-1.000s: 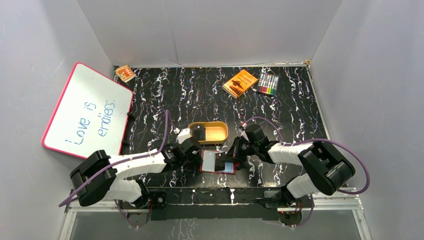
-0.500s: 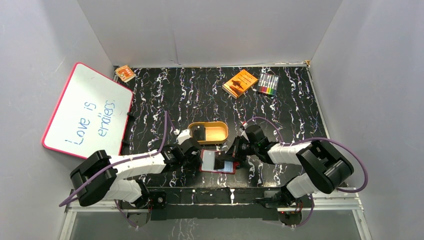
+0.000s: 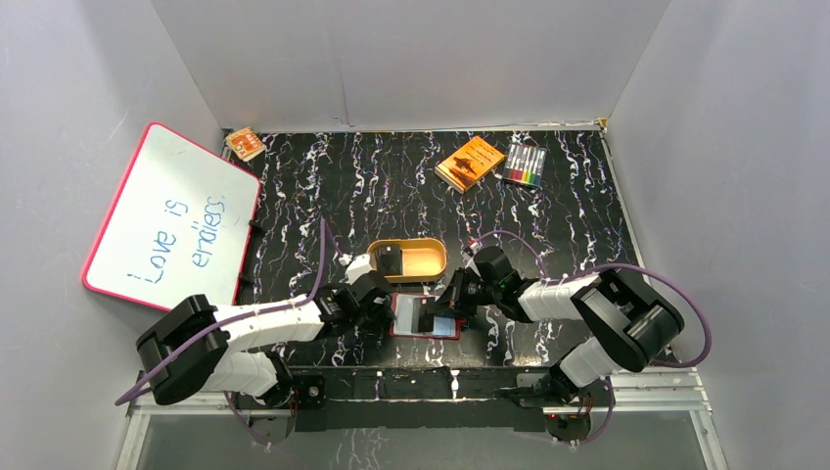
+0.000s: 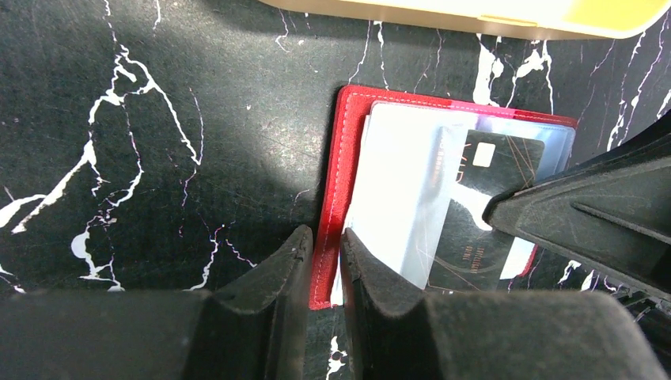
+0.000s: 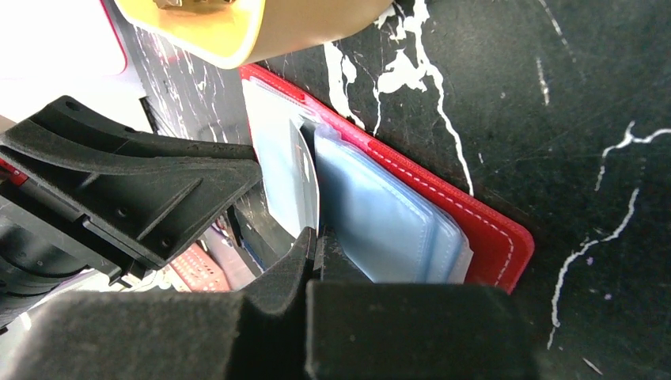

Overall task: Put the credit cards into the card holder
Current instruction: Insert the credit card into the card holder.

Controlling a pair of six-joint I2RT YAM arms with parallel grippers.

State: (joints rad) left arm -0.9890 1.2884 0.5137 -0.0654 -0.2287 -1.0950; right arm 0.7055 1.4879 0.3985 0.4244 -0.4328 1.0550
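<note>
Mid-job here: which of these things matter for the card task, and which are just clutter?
Job: card holder; credit card at its pockets, in the right gripper; dark card, likely another, in the tan tray.
Lying about: whiteboard, orange box, marker pack, small orange item by the back wall.

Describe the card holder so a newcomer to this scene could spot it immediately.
Start at the black marbled table and find the tan oval tray near its middle. On the near side of the tray lies the card holder, open flat. It alone is dark red with pale blue pockets.
</note>
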